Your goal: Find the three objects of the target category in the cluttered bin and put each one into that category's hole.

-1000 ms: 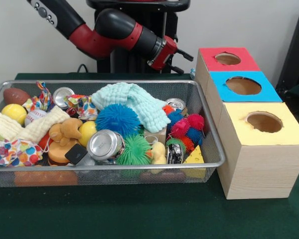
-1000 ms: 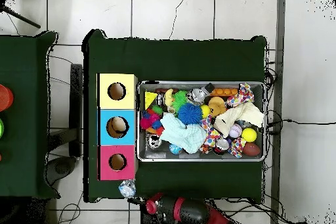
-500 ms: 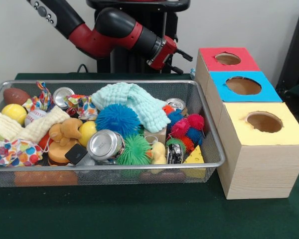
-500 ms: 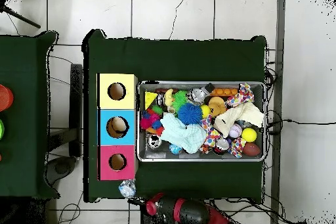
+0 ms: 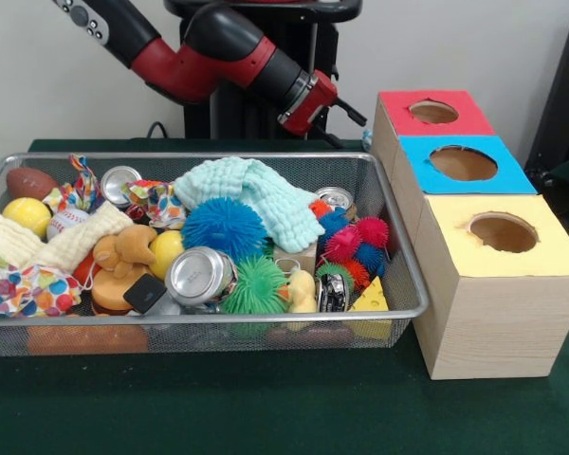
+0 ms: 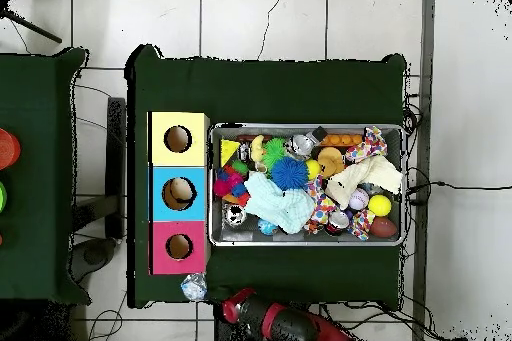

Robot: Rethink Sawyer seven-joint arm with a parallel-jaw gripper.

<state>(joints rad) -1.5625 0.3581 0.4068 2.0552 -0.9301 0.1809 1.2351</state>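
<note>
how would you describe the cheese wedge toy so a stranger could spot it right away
Start at the wire mesh bin and go to its front corner nearest the yellow-topped box. The cheese wedge leans there, a flat yellow triangle with holes, unlike the spiky balls behind it.

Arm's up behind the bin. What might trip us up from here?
1. No clear bottle shows in the bin. Any may lie under the mint cloth, so a blind grasp by the gripper may catch cloth or the blue spiky ball.
2. A crumpled clear thing lies on the table beside the pink box, outside the bin, and may get missed.
</note>
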